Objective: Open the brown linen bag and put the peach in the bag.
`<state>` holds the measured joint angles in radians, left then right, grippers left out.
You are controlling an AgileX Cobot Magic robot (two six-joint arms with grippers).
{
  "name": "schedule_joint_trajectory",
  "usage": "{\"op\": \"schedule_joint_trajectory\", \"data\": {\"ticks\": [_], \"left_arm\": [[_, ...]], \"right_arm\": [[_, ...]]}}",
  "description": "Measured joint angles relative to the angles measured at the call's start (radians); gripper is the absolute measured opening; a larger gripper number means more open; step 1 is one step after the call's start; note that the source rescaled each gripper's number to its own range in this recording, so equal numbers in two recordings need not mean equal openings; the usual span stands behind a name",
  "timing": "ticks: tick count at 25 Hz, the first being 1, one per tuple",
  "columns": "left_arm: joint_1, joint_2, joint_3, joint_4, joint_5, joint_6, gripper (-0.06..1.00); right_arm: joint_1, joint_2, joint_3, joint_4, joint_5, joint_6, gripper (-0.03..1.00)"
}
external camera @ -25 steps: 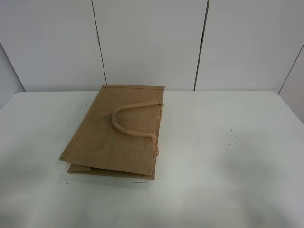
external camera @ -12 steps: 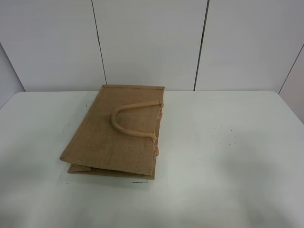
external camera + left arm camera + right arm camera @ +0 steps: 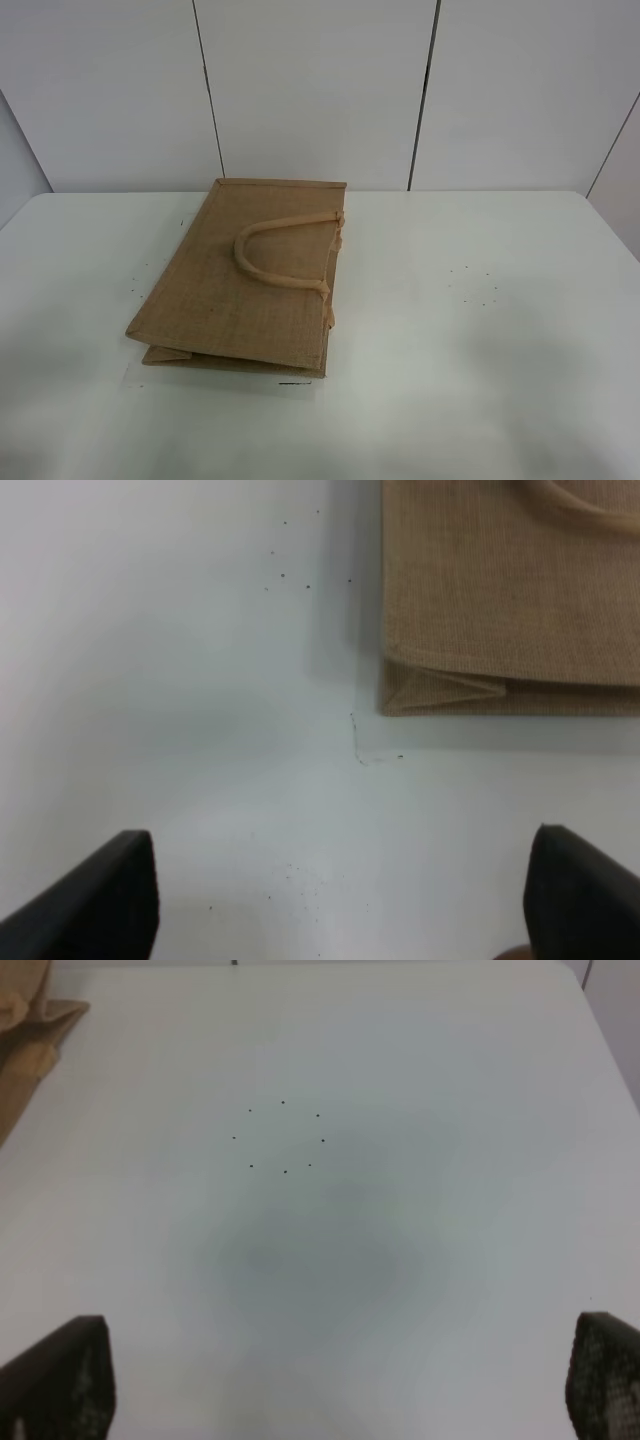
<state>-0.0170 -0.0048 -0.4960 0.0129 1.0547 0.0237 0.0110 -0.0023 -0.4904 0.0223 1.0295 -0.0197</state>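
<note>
Two grippers, neither holding anything: the left gripper [image 3: 340, 900] shows its dark finger tips standing wide apart over bare table, and the right gripper [image 3: 340, 1380] shows the same wide spread, with nothing between the tips on either side.

The brown linen bag [image 3: 245, 285], a flat rectangular tote of coarse tan jute weave, lies on its side on the white table [image 3: 500, 350], left of the middle and reaching almost to the far edge. Its long axis runs from the near-left toward the far edge. One lighter beige rounded loop handle [image 3: 275, 250] lies folded flat on the upper face, its ends fixed at the bag's right-hand edge, so the mouth seems to face the table's right side. At the near short end the folded gusset [image 3: 445, 685] shows as a flattened triangle pressed between the two faces.

The left wrist view has the bag's near corner just ahead of that gripper and off to one side, so the left arm looks the nearer of the two. The right wrist view catches only a scrap of the bag at the edge of its frame, across open table marked by a ring of small dark dots [image 3: 283, 1140]; that arm faces the mouth side from farther off.

Only a reddish sliver, likely the peach, shows at the bottom edge of the left wrist view, by the right finger.

The weave looks stiff and rough, likely to hold its flat crease until the upper face is lifted by the handle.
</note>
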Motion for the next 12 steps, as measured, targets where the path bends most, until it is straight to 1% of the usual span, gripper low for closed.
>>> {"op": "schedule_joint_trajectory", "data": {"ticks": [4, 9, 12], "left_arm": [[-0.001, 0.000, 0.000, 0.000, 0.000, 0.000, 1.00], [-0.027, 0.000, 0.000, 0.000, 0.000, 0.000, 1.00], [-0.028, 0.000, 0.000, 0.000, 0.000, 0.000, 1.00]], "right_arm": [[0.000, 0.000, 0.000, 0.000, 0.000, 0.000, 1.00], [0.000, 0.000, 0.000, 0.000, 0.000, 0.000, 1.00], [0.000, 0.000, 0.000, 0.000, 0.000, 0.000, 1.00]]}}
